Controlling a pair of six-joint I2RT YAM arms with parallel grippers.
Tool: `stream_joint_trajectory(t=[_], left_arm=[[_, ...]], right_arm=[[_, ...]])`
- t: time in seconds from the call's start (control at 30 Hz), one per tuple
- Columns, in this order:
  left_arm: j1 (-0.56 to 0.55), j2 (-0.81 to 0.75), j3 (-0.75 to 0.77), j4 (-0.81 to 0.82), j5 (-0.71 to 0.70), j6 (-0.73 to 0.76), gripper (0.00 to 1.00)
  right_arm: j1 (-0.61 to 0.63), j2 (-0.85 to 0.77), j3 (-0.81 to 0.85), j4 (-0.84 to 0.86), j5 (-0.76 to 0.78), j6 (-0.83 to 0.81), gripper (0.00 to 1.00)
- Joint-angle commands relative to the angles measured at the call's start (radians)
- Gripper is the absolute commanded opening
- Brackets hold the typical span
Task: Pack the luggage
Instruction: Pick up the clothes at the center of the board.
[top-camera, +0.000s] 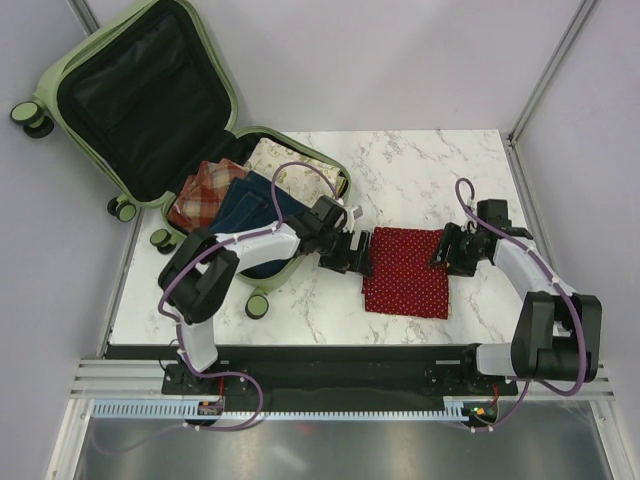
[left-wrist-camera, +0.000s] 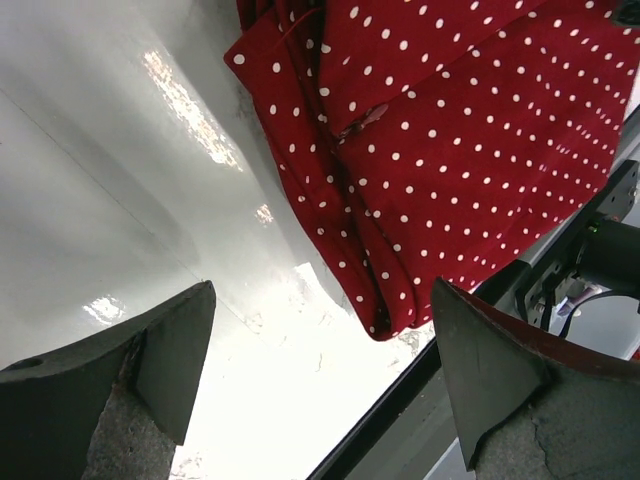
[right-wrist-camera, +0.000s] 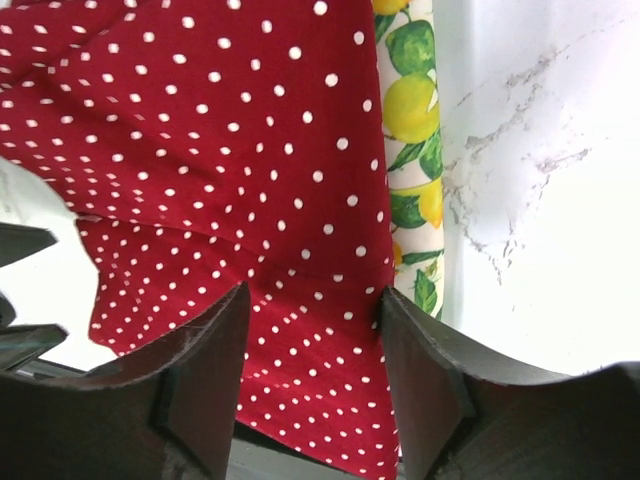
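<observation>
luggage (top-camera: 57, 80) lies open at back-left corner of table (top-camera: 420, 165), lid leaning back, plaid cloth (top-camera: 205, 190) and jeans (top-camera: 255, 205) inside. red polka-dot cloth (top-camera: 405, 272) flat mid-table. left gripper (top-camera: 345, 250) at its left edge, jaws spread wide, holding nothing. right gripper (top-camera: 445, 250) at its right edge, jaws part-spread over the fabric, not pinching

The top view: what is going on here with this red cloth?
Two robot arms are packing the luggage, open at the far left with folded clothes inside. A red dotted cloth lies folded on the table. The left pincer, open, is at its left edge; the right pincer, jaws apart, at its right edge.
</observation>
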Motion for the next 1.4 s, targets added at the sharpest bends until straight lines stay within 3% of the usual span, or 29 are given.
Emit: stream_joint_trajectory(t=[0.0,0.3,0.47,0.63,0.83,0.9,1.0,1.13,1.2,1.37], left_arm=[[-0.005,-0.072,-0.006,0.035,-0.013,-0.026,0.94],[-0.007,-0.109,-0.043,0.064,-0.006,-0.04,0.94],[-0.008,-0.135,-0.063,0.069,-0.009,-0.04,0.94],[-0.008,-0.152,-0.084,0.08,-0.01,-0.043,0.94],[-0.008,-0.159,-0.095,0.092,-0.012,-0.041,0.94],[-0.008,-0.158,-0.097,0.103,-0.006,-0.04,0.94],[-0.008,-0.158,-0.097,0.124,0.004,-0.037,0.94],[-0.008,-0.162,-0.097,0.153,0.02,-0.033,0.95],[-0.008,-0.162,-0.101,0.169,0.042,-0.033,0.95],[-0.008,-0.147,-0.127,0.25,0.091,-0.055,0.95]], right_arm=[[0.003,0.028,-0.007,0.047,-0.013,-0.042,0.61],[0.003,0.076,-0.02,0.107,-0.019,-0.025,0.58],[0.003,0.073,-0.027,0.099,0.042,-0.032,0.68],[0.003,0.065,-0.034,0.104,0.054,-0.037,0.69],[0.004,0.068,-0.033,0.112,0.001,-0.026,0.52],[0.003,0.053,-0.011,0.087,0.002,-0.02,0.42],[0.003,0.021,0.028,0.03,-0.002,-0.014,0.36],[0.004,-0.008,0.067,-0.008,-0.05,0.0,0.09],[0.006,-0.018,0.087,-0.013,-0.1,0.008,0.01],[0.024,-0.044,0.128,-0.022,-0.153,0.031,0.0]])
